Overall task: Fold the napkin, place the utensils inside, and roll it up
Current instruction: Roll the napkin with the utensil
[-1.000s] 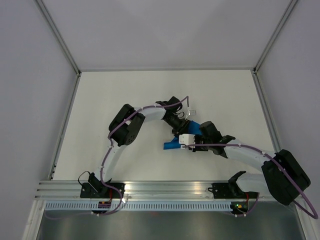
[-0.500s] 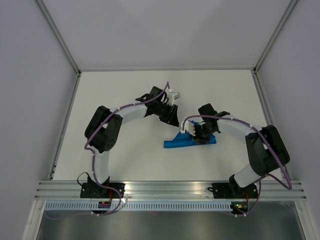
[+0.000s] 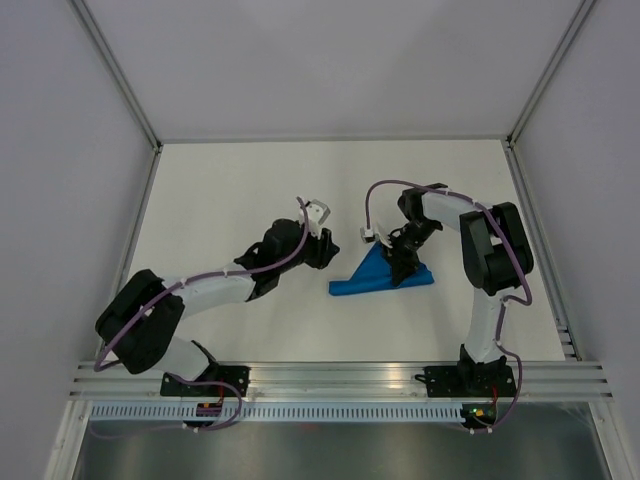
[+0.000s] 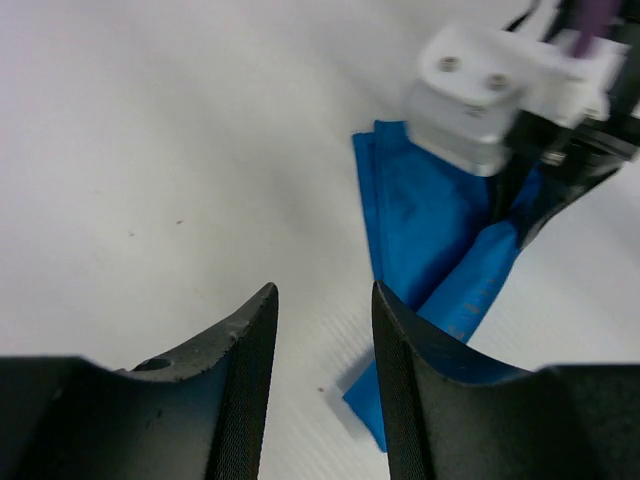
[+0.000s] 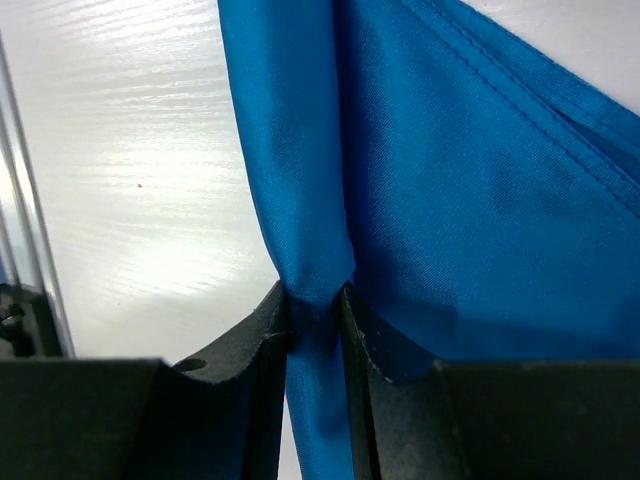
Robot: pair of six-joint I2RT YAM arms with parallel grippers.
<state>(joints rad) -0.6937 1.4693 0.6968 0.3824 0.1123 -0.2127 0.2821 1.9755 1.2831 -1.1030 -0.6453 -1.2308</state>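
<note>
The bright-blue napkin (image 3: 372, 278) lies mid-table as a folded wedge with a rolled band along its near edge. My right gripper (image 3: 401, 262) reaches down onto its right part. In the right wrist view that gripper (image 5: 313, 298) is shut on a rolled fold of the napkin (image 5: 460, 170). My left gripper (image 3: 327, 250) hovers just left of the cloth, apart from it. In its wrist view the left gripper (image 4: 322, 300) is open over bare table, with the napkin (image 4: 425, 235) ahead to the right. The utensils are hidden.
A metal rail (image 3: 340, 375) runs along the near edge by the arm bases. Grey walls with slanted frame posts (image 3: 120, 75) enclose the white table (image 3: 230, 190). The right arm's white wrist block (image 4: 470, 100) hangs over the napkin's far end.
The left arm has pulled back to the left, off the napkin, its jaws a little wider. The right gripper has turned almost on the spot, still pinching the cloth.
</note>
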